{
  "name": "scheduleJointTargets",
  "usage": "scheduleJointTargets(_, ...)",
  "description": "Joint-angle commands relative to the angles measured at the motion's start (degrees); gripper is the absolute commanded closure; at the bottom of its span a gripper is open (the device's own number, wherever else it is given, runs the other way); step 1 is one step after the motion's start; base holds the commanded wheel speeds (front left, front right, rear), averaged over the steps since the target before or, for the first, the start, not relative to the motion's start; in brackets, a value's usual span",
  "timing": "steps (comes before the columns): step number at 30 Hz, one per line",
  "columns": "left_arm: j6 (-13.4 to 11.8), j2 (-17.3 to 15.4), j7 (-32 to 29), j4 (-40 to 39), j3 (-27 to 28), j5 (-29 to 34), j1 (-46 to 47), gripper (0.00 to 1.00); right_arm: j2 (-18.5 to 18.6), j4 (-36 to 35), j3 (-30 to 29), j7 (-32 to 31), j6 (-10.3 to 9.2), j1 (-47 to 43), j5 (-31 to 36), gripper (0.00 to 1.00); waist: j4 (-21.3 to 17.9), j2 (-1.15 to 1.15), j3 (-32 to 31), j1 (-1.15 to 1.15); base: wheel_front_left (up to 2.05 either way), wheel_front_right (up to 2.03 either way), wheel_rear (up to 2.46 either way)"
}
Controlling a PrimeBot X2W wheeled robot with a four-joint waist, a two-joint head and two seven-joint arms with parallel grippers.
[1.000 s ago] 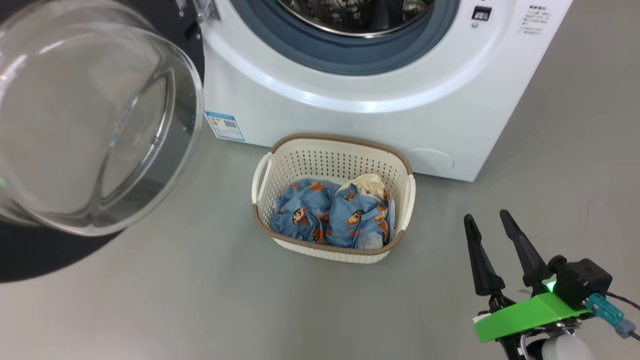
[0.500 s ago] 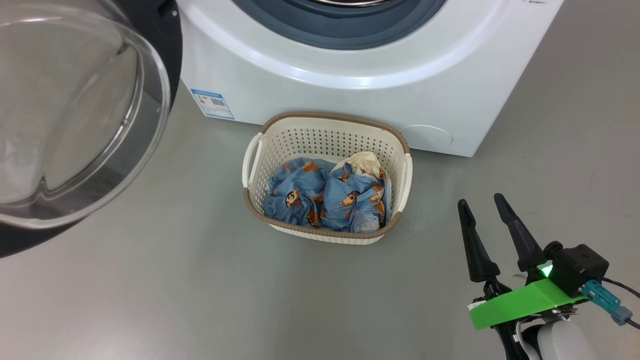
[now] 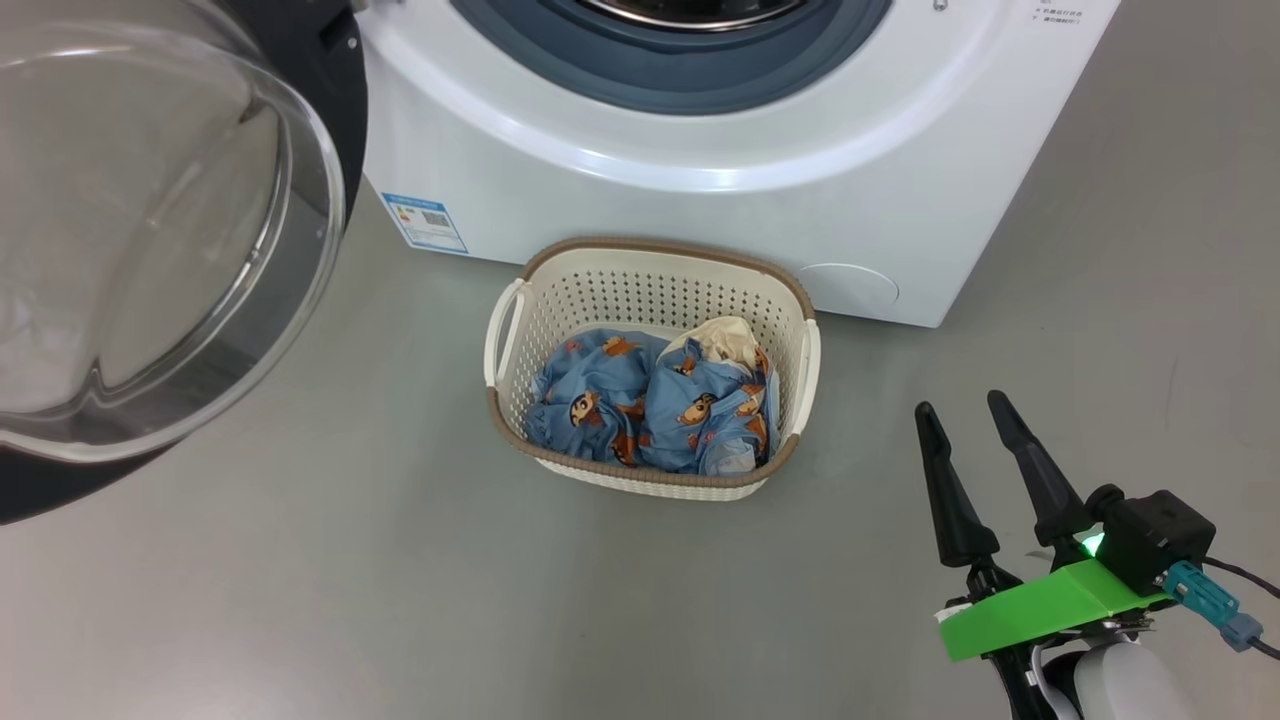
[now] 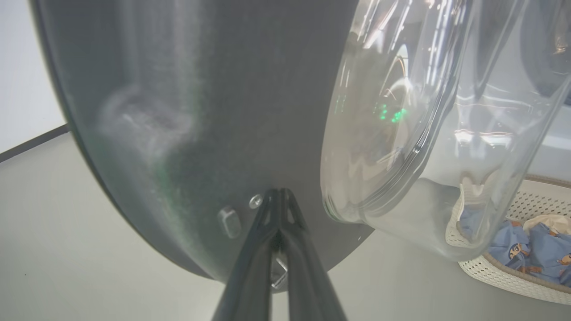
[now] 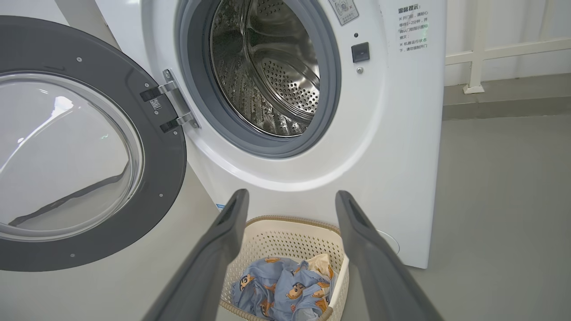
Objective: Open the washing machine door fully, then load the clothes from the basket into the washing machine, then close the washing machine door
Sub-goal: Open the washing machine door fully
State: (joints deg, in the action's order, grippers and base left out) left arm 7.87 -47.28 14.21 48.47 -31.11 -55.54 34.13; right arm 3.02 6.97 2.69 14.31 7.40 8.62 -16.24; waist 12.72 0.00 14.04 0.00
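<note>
Right pincer (image 3: pixel 962 405): two long, black, tapered fingers (image 3: pixel 955 510) mounted on a flat bright-green bracket (image 3: pixel 1040 612); black boxy camera (image 3: pixel 1160 545) beside a small green light (image 3: pixel 1097 545); teal plug (image 3: pixel 1205 598) with a grey-blue tip; rounded white forearm (image 3: pixel 1125 690). Left pincer (image 4: pixel 279 192): two slim dark-grey fingers with recessed inner faces.

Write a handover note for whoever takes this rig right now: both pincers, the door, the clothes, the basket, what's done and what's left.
The left pincer is shut, tips at the dark inner face of the washing machine door, holding nothing visible.
The right pincer is open and empty, above the floor to the right of the basket.
The door stands wide open on the left of the washing machine; the drum looks empty.
The clothes lie in the basket, on the floor in front of the machine.
Done: door opened. Left: load the clothes, close the door.
</note>
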Motion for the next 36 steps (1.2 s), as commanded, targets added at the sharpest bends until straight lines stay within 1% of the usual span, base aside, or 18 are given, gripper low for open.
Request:
scheduleJointTargets(1,-0.4,-4.8,0.8,-0.2,2.2,-0.5,2.2,1.0,-0.1,-1.1,1.3,0.7,0.09,0.5,0.0,0.0,0.1,0.0,-0.3,0.0,0.0,0.0,0.0)
scheduleJointTargets(8,-0.4,-3.9,0.8,-3.1,3.9,-0.5,-0.2,1.0,-0.1,-0.9,0.8,0.7,0.09,0.1,-0.7,0.0,0.4,0.0,-1.5,0.0,0.0,0.0,0.0)
scheduleJointTargets(17,-0.4,-1.7,0.8,-9.1,10.4,2.2,-6.2,1.0,-0.1,-0.6,0.9,0.7,0.09,-0.6,-1.2,0.0,0.0,0.0,-3.6,0.0,0.0,0.0,0.0)
scheduleJointTargets(18,-0.4,-1.4,0.8,-9.9,11.3,2.7,-7.1,0.58,-0.1,-0.7,0.9,0.7,0.09,-0.7,-1.3,0.0,-0.1,0.0,-3.9,0.0,0.0,0.0,0.0)
scheduleJointTargets(19,-0.4,-1.1,0.8,-10.8,12.3,3.2,-7.9,0.13,-0.1,-0.7,0.9,0.7,0.09,-0.9,-1.3,0.0,-0.3,0.0,-4.1,0.0,0.0,0.0,0.0)
scheduleJointTargets(20,-0.4,-0.8,0.8,-11.9,13.2,3.8,-8.8,0.0,-0.1,-0.8,0.8,0.7,0.09,-1.0,-1.3,0.0,-0.5,0.0,-4.4,0.0,0.0,0.0,0.0)
scheduleJointTargets(23,-0.4,0.4,0.8,-15.2,16.5,5.5,-11.6,0.0,-0.1,-1.0,0.8,0.7,0.09,-1.5,-1.2,0.0,-1.2,0.0,-5.1,0.0,0.0,0.0,0.0)
scheduleJointTargets(25,-0.4,1.7,0.8,-17.2,18.9,6.3,-13.7,0.0,-0.1,-1.1,0.8,0.7,0.09,-1.8,-1.1,0.0,-1.8,0.0,-5.7,0.0,0.0,0.0,0.0)
scheduleJointTargets(32,-0.4,7.8,0.8,-26.3,27.2,11.4,-21.4,0.0,-0.1,-1.3,0.9,0.7,0.09,-3.5,-0.8,0.0,-4.5,0.0,-8.2,0.0,0.0,0.0,0.0)
scheduleJointTargets(36,-0.4,11.2,0.8,-31.5,30.1,13.9,-25.3,0.0,-0.1,-1.4,1.4,0.7,0.09,-4.1,-0.3,0.0,-6.6,0.0,-9.1,0.0,0.0,0.0,0.0)
